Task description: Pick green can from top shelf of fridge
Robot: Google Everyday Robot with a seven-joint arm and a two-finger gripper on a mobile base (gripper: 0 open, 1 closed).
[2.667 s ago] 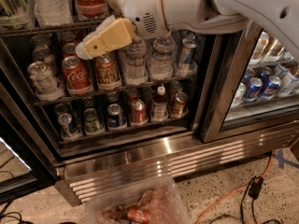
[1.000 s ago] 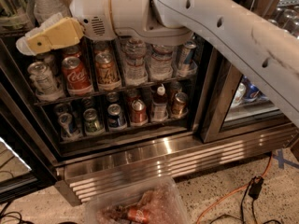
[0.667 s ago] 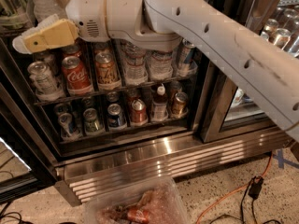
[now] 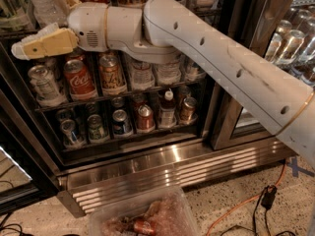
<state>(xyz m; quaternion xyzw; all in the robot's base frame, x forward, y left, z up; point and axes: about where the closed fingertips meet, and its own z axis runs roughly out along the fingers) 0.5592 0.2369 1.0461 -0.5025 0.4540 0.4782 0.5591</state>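
Gripper (image 4: pixel 39 44), grip state not discernible, is hovering empty. The green can (image 4: pixel 10 9) is on the lower shelf of the fridge (image 4: pixel 147 167), below and to the right of the gripper.

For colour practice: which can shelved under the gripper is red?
The Coca-Cola can, between the silver can and the orange-brown can, below the gripper at upper left.

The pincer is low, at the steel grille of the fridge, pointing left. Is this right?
No. The pincer points left, but it is high, just above the red Coca-Cola can, not at the grille; the camera view shows it.
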